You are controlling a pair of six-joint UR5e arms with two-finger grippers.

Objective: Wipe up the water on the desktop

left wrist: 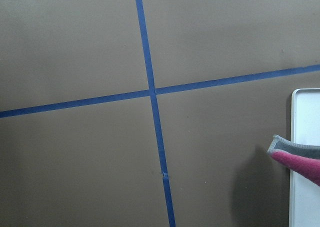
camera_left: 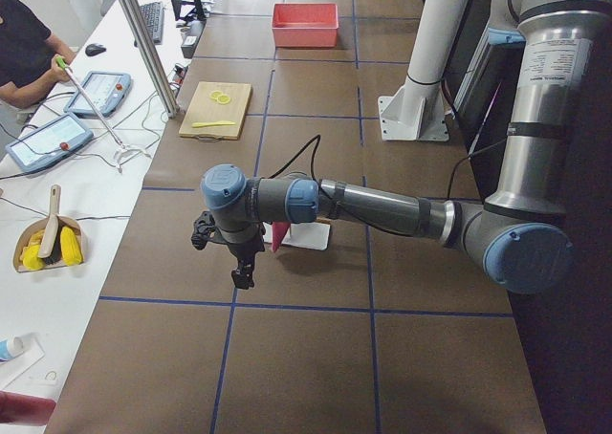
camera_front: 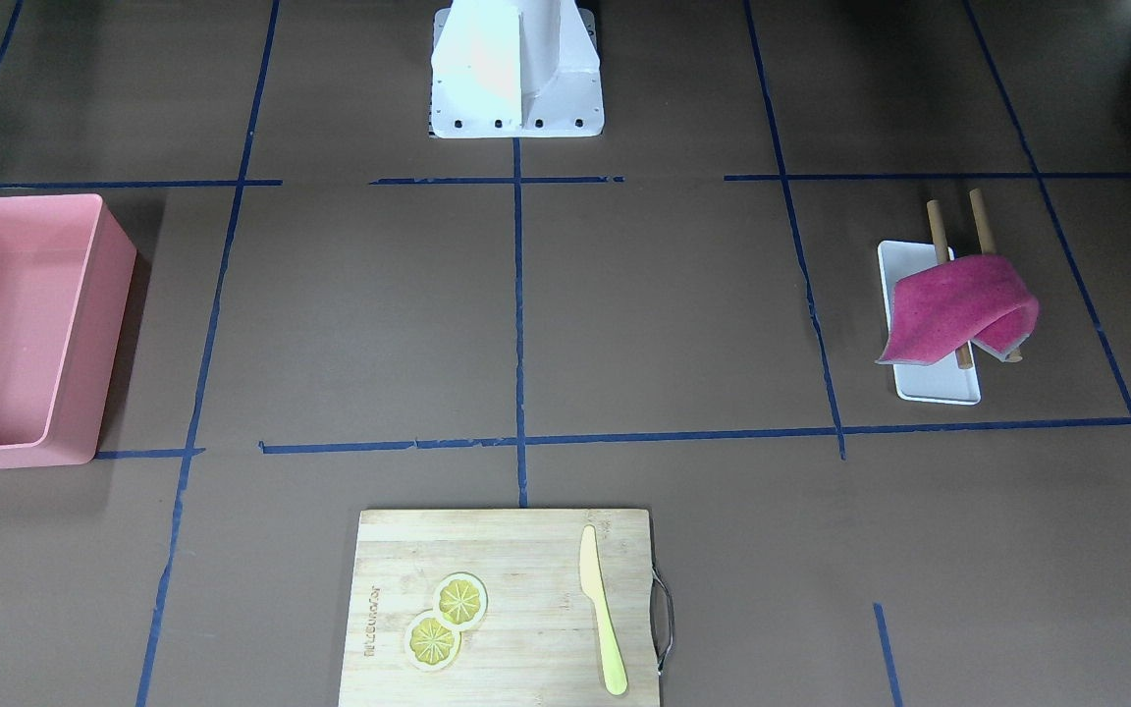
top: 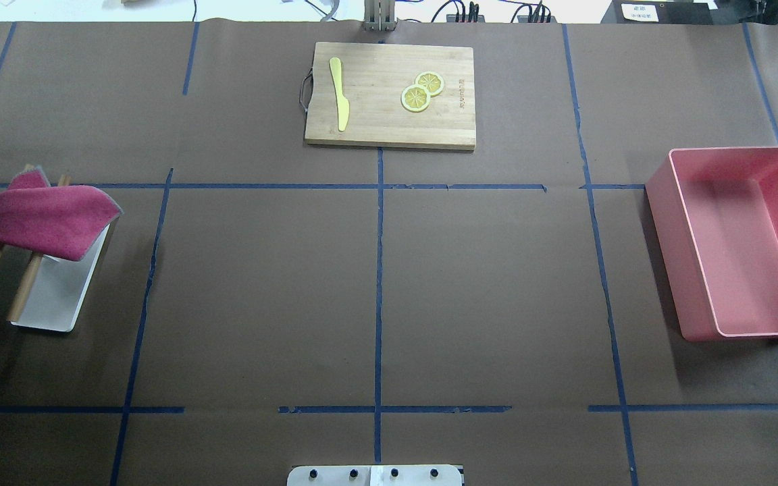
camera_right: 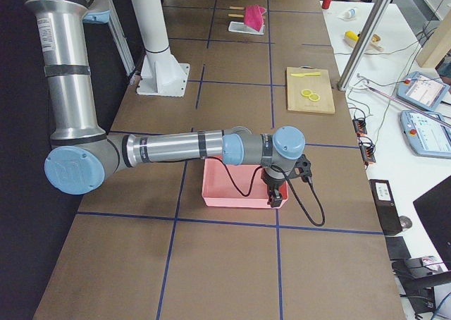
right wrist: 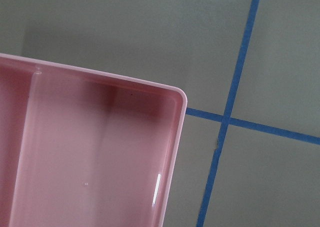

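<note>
One matte brown bench (top: 261,290) is divided into rectangles by blue tape lines (top: 379,270). Whether either arm's jaws are spread cannot be told.

I work in a robotics lab, at a test bench rather than in anyone's home. The matte dark-brown desktop (top: 261,283) under me is marked into big rectangles by thin blue tape lines (top: 378,283), and a white metal pedestal (camera_front: 516,74) is bolted to it through a flanged foot. My two silver-and-blue jointed arms, the left arm (camera_left: 382,205) and the right arm (camera_right: 176,147), reach out over that grid. Alongside runs a long white bench (camera_left: 57,214) carrying a grey touch-screen teach pendant (camera_left: 48,142), a second pendant (camera_left: 100,92), a black keyboard (camera_left: 153,18) and a dark mouse (camera_left: 93,49). A person in a black shirt (camera_left: 21,52) sits at it. Black cables and plugs (top: 470,12) crowd the desktop's far edge.
</note>
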